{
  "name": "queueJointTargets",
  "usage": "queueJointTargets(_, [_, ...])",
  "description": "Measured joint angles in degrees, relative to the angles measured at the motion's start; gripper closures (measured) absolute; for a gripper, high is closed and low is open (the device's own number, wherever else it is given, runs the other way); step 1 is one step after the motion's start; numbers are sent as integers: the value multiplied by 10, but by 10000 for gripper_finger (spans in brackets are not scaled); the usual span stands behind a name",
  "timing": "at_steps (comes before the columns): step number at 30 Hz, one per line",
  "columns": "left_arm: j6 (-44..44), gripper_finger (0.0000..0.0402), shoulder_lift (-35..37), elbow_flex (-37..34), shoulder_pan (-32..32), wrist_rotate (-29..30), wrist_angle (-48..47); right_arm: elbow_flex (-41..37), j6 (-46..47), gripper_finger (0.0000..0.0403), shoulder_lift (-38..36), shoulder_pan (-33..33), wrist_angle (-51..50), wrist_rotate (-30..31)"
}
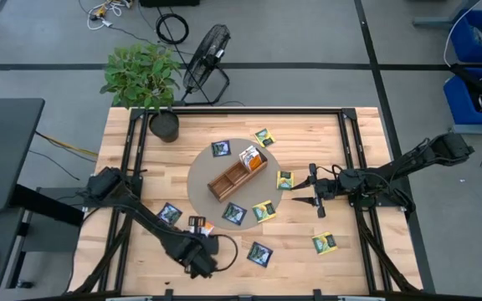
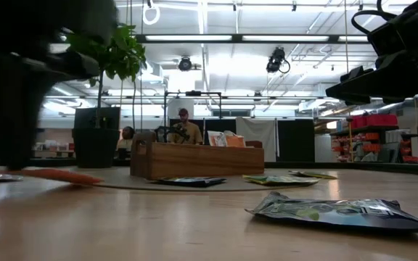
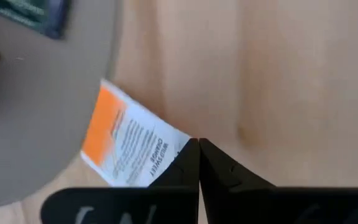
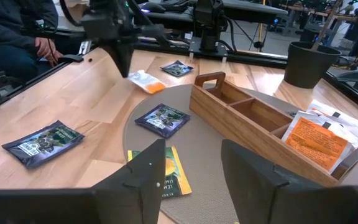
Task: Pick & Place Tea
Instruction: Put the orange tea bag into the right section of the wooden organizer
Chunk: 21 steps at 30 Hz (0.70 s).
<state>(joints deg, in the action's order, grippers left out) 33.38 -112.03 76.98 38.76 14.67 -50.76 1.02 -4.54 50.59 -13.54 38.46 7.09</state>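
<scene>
Orange-and-white tea packet (image 3: 129, 146), corner pinched by shut left jaws (image 3: 198, 163): may slip. Right jaws (image 4: 191, 171) part open, empty.

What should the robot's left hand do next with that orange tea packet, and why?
Probably lift it a little: the left hand looks shut on a corner of the orange-and-white tea packet, which lies on the wooden table, away from the brown wooden compartment tray.

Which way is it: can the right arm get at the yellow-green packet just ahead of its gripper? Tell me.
Probably yes. The right gripper is open, and the packet lies flat on the mat just ahead of it, with nothing on top or in between.
</scene>
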Motion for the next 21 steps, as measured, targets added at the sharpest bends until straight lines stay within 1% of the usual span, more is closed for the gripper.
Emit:
queueJointTargets(5, [-10, 400, 0, 19, 2, -4, -1, 0, 0, 238, 0, 0, 0, 0])
queueJointTargets(10, [-27, 401, 1, 52, -4, 0, -28, 0, -2, 238, 0, 0, 0, -3])
queueJointTargets(16, [-75, 401, 2, 100, -23, 0, -55, 0, -4, 238, 0, -1, 5, -16])
queueJointTargets(21, [-132, 401, 3, 135, -49, 16, -56, 0, -9, 238, 0, -1, 21, -31])
